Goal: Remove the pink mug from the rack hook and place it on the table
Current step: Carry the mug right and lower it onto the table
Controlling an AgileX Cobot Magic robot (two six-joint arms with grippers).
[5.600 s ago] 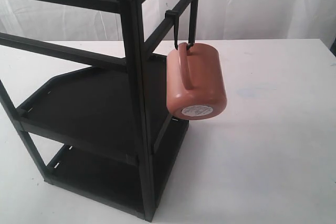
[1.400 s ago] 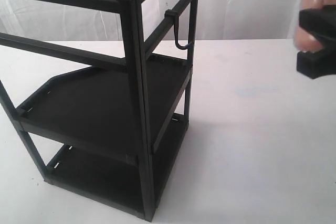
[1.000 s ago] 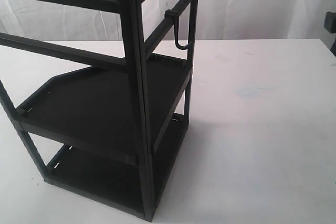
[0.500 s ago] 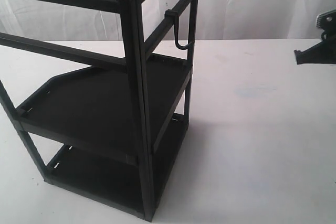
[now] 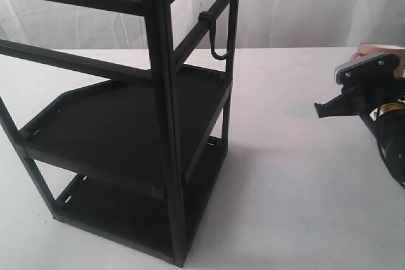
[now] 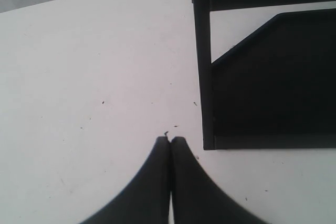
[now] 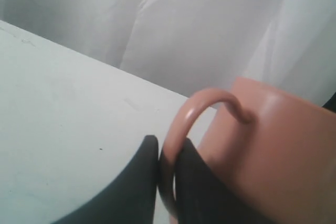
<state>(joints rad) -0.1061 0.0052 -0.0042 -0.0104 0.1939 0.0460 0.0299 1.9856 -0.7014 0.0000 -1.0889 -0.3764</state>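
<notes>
My right hand (image 7: 166, 148) is clenched on the loop handle of the pink mug (image 7: 273, 150), one finger on either side of the loop. In the exterior view it sits at three o'clock from the rack, well apart from it and low over the counter (image 5: 297, 194).

The counter is the broad white surface under everything. The rack (image 5: 161, 93) stands on it at about nine o'clock in the exterior view, both of its shelves bare.

Seconds ago the mug hung from the rail. Now only a pink sliver of it shows behind my wrist at the three o'clock edge of the exterior view. The wrist camera shows its wall just beside my fingers. I cannot tell whether its base touches the counter yet.

The rack hook (image 5: 217, 45), up at twelve o'clock on the upper rail, now hangs bare. So I judge the lift-off done, and what is left is setting the mug down upright and letting go.

My left hand (image 6: 169, 145) is clenched on nothing, over the counter just beside the rack's foot.
</notes>
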